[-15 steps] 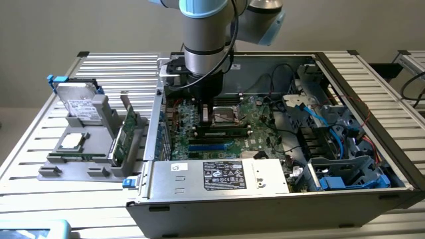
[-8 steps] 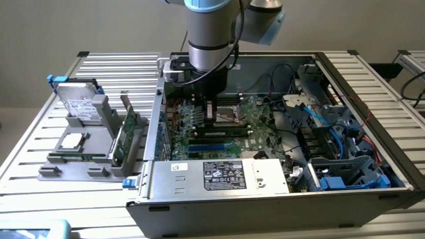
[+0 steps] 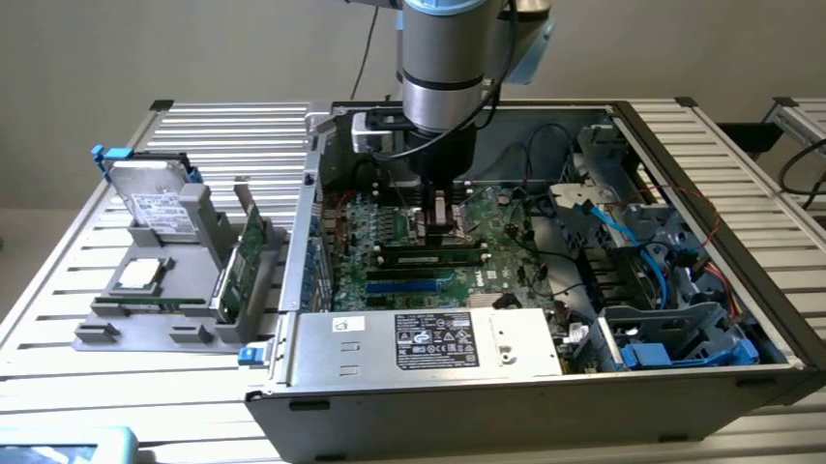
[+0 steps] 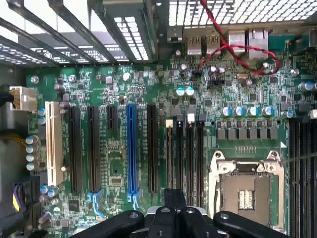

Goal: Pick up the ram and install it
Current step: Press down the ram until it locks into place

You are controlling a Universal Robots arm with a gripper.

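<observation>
the open computer case (image 3: 761, 319) lies on a slatted metal table (image 3: 77, 203), with the green motherboard (image 3: 387, 251) flat on its floor. the robot arm (image 3: 446, 58) comes down into the case over the rear part of the motherboard, and the gripper (image 3: 446, 220) hangs just above the board, its fingers clenched together with nothing seen between them. in front of the gripper, toward the power supply (image 3: 427, 340) at the case's near edge, the ram (image 3: 427, 259) lies along the memory slots as a thin green stick with dark chips, apart from the fingers; whether it is fully seated cannot be told. outside the case, to the exterior view's left, a grey holder (image 3: 168, 319) carries a hard drive (image 3: 155, 203) and an upright green expansion card (image 3: 251, 251). in the wrist view the gripper (image 4: 174, 218) shows as dark fingers above the motherboard (image 4: 237, 89), near the blue slot (image 4: 131, 148) and the bare cpu socket (image 4: 245, 191).
</observation>
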